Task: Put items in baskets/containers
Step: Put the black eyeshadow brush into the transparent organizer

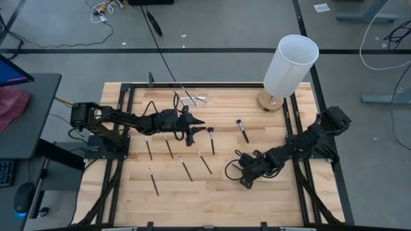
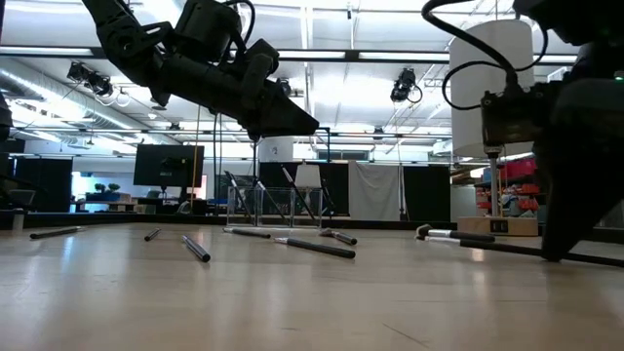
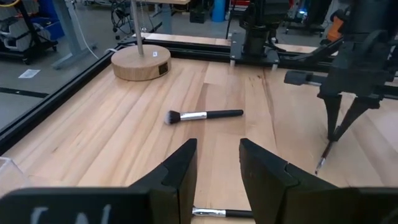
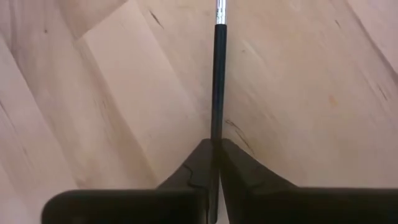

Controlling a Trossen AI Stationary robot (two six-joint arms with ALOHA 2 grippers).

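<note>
Several slim dark makeup brushes lie flat on the wooden table (image 1: 270, 192), among them one (image 1: 242, 130) at the middle right and one (image 1: 210, 138) beside it. The clear organiser box (image 1: 188, 98) stands at the far edge. My right gripper (image 1: 244, 181) is near the table's right front and is shut on a thin brush (image 4: 217, 74). My left gripper (image 1: 200, 122) hovers open above the table's middle. Nothing is between its fingers (image 3: 180, 168), and another brush (image 3: 214, 213) lies on the wood below them. My right gripper pinches the brush's dark handle (image 4: 217, 127) between its two fingertips. The fingers slant steeply down and stand across the handle. The brush sticks out on both sides of the fingertips with its silver ferrule end (image 4: 220, 7) foremost. Its low end (image 3: 319, 167) is close to the wood; I cannot tell whether it touches.
A tall white cylinder on a round wooden base (image 1: 290, 64) stands at the far right corner. Black frame rails (image 1: 298, 128) run along the table's edges. A full-headed brush (image 3: 202, 116) lies between the two grippers. Bare wood lies along the near edge.
</note>
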